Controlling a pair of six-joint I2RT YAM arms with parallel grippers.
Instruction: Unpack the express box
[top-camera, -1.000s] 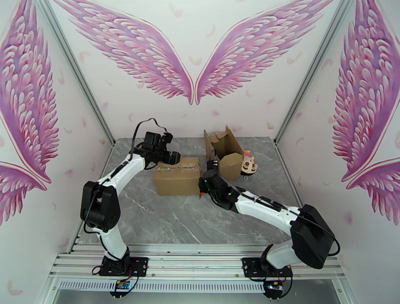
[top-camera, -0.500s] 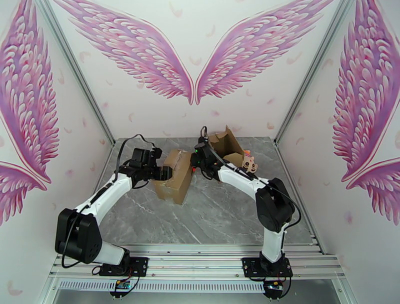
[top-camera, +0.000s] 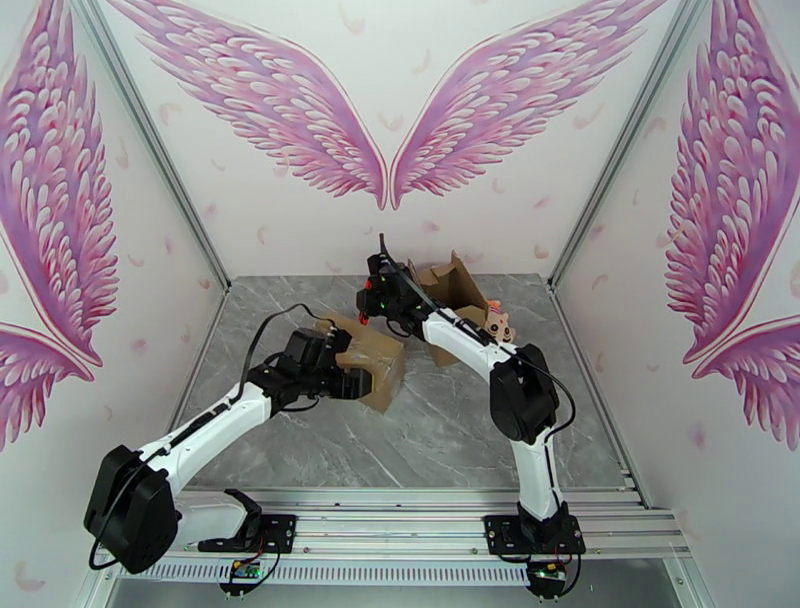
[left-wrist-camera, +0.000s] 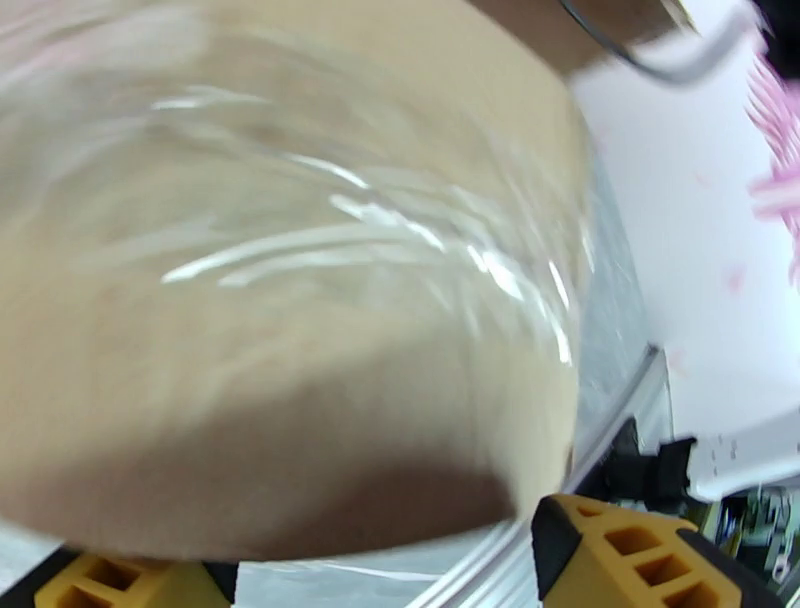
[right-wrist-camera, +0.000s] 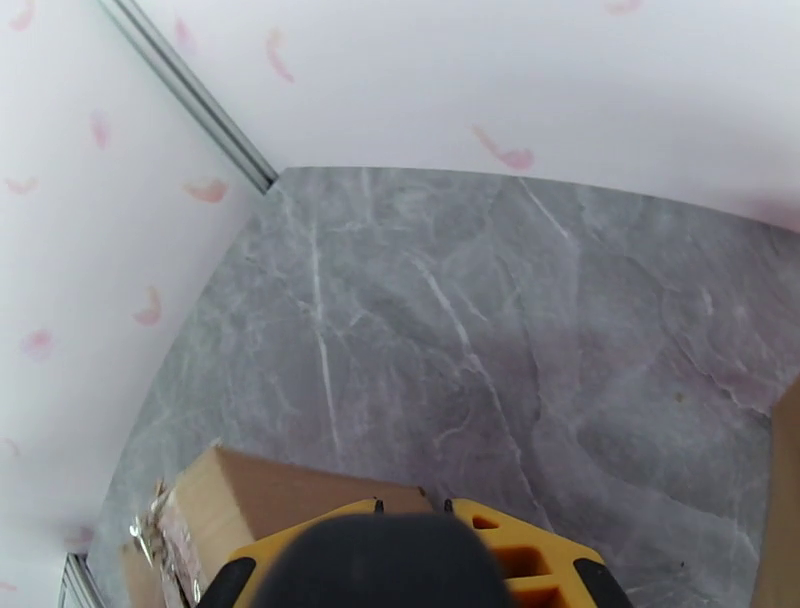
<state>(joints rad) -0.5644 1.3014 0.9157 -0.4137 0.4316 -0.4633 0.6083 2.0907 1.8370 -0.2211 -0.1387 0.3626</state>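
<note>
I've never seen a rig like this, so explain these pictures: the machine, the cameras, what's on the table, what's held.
Two white robot arms are bolted at the near edge of a grey table, each ending in a two-finger gripper. The wide picture looks down from above and behind; the other two come from wrist cameras. On the table sit a taped box, an opened box behind it and a small doll beside that. The left gripper straddles the taped box with wide jaws, apparently gripping it. The right gripper hovers over that box's far side, fingers nearly together, nothing visible between them.
</note>
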